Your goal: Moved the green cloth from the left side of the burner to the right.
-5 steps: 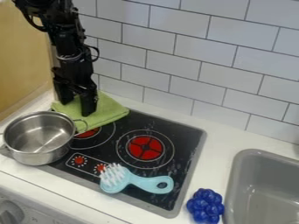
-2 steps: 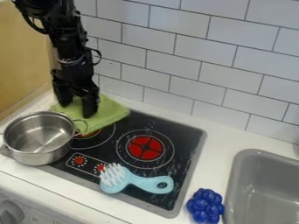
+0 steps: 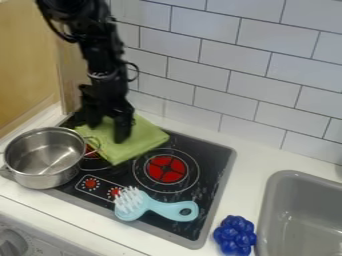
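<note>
Gripper (image 3: 108, 132), black, two-fingered: fingers spread, tips pointing down onto the cloth; no fold can be made out pinched between them. Nearest, at the view's lower left: one grey knob (image 3: 11, 244) on the front panel. Item, dark blue, lobed, on the counter (image 3: 210, 245) between cooktop and sink: one object (image 3: 235, 236), kind uncertain. Item, light blue: one brush (image 3: 175, 210), white bristles up, lying across the front of the black cooktop (image 3: 207, 172). At right, one grey sink (image 3: 294, 215). At left, one steel pot (image 3: 41, 172), upright, overlapping the cooktop's left edge. Behind the brush, the right burner (image 3: 167, 175), red-centred, uncovered; the left burner (image 3: 92, 153), partly hidden by pot and cloth. Farther back, one green cloth (image 3: 143, 145), spread on the cooktop's rear part behind the pot, over part of the left burner, its right corner just behind the right burner's ring. Farthest, white tiled wall (image 3: 240, 100) and wooden panel (image 3: 27, 65). Step in hand, as judged: the sideways shift of the cloth, partly done, the cloth being more left than right. Next move, as judged: carry or drag it farther right, clear of the left burner, with care for the pot's handle close by, then let go and lift away.
</note>
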`<state>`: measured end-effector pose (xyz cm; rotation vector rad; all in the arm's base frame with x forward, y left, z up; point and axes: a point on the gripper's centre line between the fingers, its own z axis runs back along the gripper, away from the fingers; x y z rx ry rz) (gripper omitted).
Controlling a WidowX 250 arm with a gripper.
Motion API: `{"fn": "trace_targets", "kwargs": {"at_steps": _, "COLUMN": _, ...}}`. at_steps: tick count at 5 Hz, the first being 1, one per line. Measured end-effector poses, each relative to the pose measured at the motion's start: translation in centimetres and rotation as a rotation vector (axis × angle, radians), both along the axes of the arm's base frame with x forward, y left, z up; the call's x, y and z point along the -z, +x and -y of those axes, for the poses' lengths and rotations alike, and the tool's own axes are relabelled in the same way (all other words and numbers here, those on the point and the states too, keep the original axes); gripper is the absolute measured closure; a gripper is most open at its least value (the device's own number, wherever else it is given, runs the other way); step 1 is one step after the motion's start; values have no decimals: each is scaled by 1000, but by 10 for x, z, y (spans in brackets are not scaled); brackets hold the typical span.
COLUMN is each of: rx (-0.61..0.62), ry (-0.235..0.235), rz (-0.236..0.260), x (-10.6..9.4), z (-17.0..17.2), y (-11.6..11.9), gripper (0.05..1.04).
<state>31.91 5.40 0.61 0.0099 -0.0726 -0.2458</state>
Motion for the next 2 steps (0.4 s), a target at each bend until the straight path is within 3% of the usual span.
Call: {"fn": "trace_targets", "kwargs": {"at_steps": 2, "rx": 98, "ry": 21, "rz": 2, "x": 0, "z": 42, "y": 0, "gripper": 85}}
